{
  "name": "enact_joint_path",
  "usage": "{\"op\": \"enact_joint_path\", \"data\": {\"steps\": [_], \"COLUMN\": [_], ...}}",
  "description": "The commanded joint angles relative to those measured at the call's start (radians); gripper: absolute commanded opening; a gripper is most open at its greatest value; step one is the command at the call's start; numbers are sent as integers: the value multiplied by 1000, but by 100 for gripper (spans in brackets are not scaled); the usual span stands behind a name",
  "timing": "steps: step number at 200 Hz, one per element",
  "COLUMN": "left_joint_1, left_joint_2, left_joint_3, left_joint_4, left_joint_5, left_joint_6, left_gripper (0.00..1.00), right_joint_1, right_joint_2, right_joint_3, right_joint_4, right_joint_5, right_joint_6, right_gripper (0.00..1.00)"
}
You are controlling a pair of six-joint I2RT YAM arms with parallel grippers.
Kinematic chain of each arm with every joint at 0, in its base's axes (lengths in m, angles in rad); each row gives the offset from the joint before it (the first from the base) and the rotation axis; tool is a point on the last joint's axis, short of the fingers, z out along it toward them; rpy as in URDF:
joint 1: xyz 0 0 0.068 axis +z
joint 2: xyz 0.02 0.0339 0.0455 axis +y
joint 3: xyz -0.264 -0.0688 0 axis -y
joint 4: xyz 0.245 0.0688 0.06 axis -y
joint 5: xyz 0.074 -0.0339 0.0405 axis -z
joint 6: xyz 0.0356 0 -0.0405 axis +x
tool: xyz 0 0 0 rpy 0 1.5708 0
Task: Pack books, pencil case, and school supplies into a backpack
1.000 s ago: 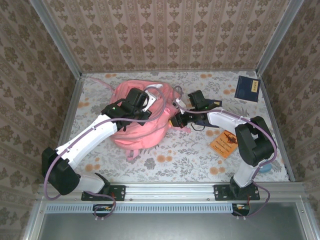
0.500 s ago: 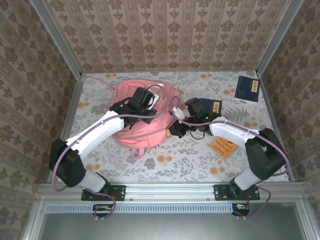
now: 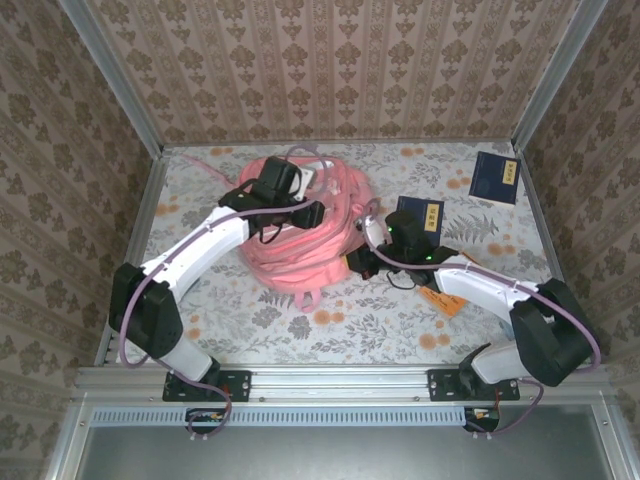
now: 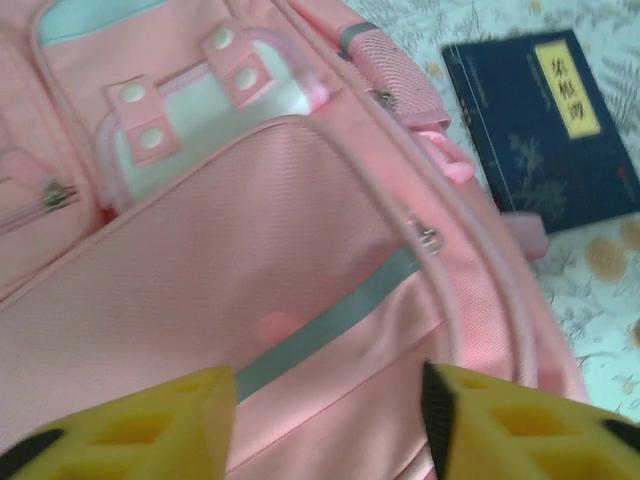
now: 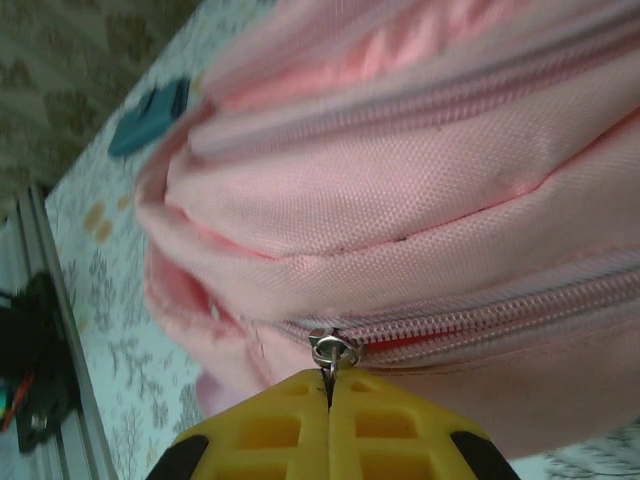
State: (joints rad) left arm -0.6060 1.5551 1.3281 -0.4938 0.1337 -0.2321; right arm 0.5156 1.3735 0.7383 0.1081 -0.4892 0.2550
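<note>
You're looking at a floral tablecloth [image 3: 330, 330] dotted with orange blossoms. Patterned wallpaper walls [image 3: 340, 70] close in its left, far and right sides. Slanted metal posts [image 3: 112, 75] rise from its far corners, and a metal rail [image 3: 340, 385] runs along its near edge.

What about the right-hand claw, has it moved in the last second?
Yes. The right gripper slid toward the front rail, away from the corner blue book.

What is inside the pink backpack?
The inside of the backpack is hidden by pink fabric. Outer pockets and zips show; the right gripper pinches a zip pull. A navy book lies outside.
</note>
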Motion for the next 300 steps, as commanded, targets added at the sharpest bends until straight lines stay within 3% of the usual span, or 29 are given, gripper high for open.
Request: {"op": "enact_joint_path", "data": {"steps": [1,65,106,152,204,242,273,300], "left_joint_1": [18,15,9,-6,-9,-12,-14,-15], "left_joint_2": [-70,-75,35,109,160,189,192,193], "left_joint_3": [-21,-83,-33,11,27,40,30,20], "left_joint_4": [-41,-80,-62,-61,-22,4,86,154], "left_joint_5": [80,144,149,239,113,119,68,55], "left_joint_6": [40,340,382,435,429,414,322,239], "left_gripper": [60,62,54,53,37,27,10,5], "right_joint_1": [-43,-80,-83,-83,-83,-80,-46,21], "right_joint_2": [-42,-8,-4,-1,-6,-18,-39,-42], "right_joint_3": [4,35,44,47,41,32,20,2], "right_joint_4": [93,20,1,2,-8,-30,-64,-57], "right_joint_5": [28,11,-1,-5,-8,-23,-20,2], "right_joint_6": [74,44,36,38,28,15,-13,-9], "right_gripper": [0,0,0,0,0,0,0,0]}}
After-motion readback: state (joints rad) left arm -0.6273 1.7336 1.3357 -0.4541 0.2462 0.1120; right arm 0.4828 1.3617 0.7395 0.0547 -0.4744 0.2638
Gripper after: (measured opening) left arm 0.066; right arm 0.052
